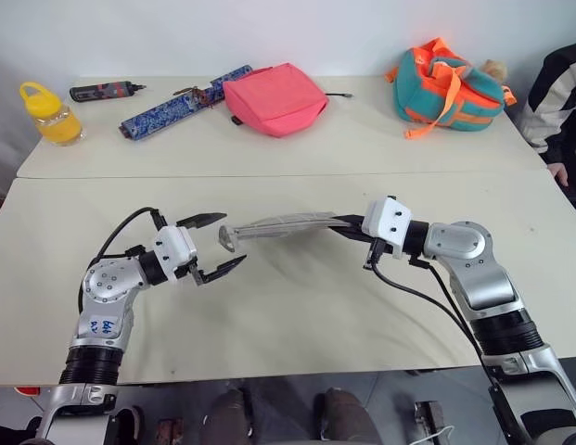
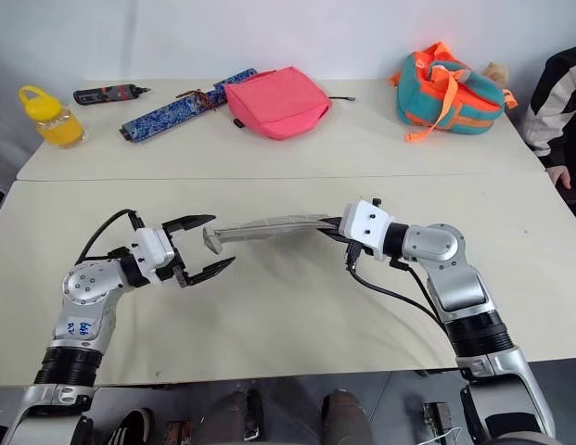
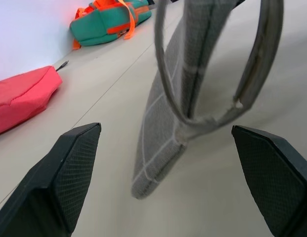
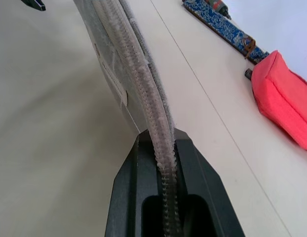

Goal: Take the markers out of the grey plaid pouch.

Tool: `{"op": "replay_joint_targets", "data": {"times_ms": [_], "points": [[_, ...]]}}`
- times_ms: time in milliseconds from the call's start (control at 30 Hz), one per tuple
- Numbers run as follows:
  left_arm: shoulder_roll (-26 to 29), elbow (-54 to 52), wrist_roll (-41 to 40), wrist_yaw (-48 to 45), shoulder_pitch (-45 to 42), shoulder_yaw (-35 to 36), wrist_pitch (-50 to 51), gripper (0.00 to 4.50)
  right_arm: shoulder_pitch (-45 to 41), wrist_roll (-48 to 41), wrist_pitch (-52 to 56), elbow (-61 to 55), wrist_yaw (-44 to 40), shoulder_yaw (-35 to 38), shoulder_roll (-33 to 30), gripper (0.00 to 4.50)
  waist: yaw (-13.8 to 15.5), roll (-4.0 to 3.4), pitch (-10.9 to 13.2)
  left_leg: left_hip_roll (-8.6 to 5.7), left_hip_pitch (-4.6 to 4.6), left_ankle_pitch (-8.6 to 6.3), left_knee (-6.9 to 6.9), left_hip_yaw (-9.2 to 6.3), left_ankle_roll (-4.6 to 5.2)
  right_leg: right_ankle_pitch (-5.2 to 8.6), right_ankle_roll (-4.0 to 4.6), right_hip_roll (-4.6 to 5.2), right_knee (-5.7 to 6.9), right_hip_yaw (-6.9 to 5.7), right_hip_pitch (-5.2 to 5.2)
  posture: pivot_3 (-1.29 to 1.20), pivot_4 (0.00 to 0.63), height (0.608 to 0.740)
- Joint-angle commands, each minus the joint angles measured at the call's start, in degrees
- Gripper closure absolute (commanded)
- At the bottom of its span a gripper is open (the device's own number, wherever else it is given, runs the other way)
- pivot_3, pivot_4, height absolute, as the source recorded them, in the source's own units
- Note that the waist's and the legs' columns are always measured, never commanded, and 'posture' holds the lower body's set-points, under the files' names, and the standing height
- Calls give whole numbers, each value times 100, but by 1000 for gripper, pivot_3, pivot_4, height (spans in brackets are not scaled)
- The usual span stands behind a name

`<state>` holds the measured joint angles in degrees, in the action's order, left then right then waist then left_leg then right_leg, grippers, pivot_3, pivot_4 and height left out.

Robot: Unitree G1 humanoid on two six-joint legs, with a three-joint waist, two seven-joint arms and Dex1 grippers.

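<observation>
- Black-fingered left gripper [image 1: 213,248] hangs spread wide, grasping nothing, flanking the pouch's free end.
- Black-fingered right gripper [image 1: 348,225] pinches the flat grey plaid fabric pouch [image 1: 274,226] by one end.
- Pouch hangs above the cream table [image 1: 297,315], long axis roughly level, free end toward the left gripper.

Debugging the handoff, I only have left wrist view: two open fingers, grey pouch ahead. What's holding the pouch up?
Observer: The right gripper is shut on one end of the grey plaid pouch, holding it off the table.
Operator: Is the left gripper touching it?
Observer: No. The left gripper is open, its fingers either side of the pouch's free end with gaps.
Operator: Any markers out yet?
Observer: None visible on the near table.
</observation>
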<state>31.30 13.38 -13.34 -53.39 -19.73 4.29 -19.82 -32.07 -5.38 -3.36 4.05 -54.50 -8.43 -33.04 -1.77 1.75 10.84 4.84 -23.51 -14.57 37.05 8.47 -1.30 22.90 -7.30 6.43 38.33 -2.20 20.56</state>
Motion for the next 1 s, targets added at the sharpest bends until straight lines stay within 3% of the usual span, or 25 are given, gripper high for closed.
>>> {"op": "replay_joint_targets", "data": {"times_ms": [33, 433, 567, 933, 1000], "points": [[-29, -44, -110, -87, -68, -33, -121, 584, -9, -102, -22, -292, -6, 98, -20, 4500, 6, 0, 0, 0, 0, 0, 1, 0, 0, 0, 0, 0, 0, 0, 0, 0, 150, 740], [-56, 7, -57, -35, -17, -54, -319, 4397, -4, -65, -20, -290, 21, 54, 28, 4500, 8, 0, 0, -1, 0, 0, 3, 0, 0, 0, 0, 1, 0, 0, -1, 0, 150, 740], [-23, 84, 88, 48, -18, -57, -462, 4458, -33, 37, -110, -210, 86, 48, 21, 4500, 5, 0, 0, 0, 0, 0, 2, 0, 0, 0, 0, 0, 0, 0, -1, 0, 150, 740], [57, 624, 1513, 1846, -548, 99, -1389, 4500, -305, -549, 790, -631, 197, 352, 115, 1015, 8, 0, 0, 0, 0, 0, 5, -1, 0, 0, 0, 2, 3, 0, -1, 0, 150, 740], [104, 627, 1844, 2122, -609, 15, -1615, 4500, -377, -907, 1239, -902, 289, 453, 277, 1015, -6, 0, 0, 0, 0, 0, 2, 0, 0, 0, 0, 2, 7, 0, 2, 0, 150, 740]]}}
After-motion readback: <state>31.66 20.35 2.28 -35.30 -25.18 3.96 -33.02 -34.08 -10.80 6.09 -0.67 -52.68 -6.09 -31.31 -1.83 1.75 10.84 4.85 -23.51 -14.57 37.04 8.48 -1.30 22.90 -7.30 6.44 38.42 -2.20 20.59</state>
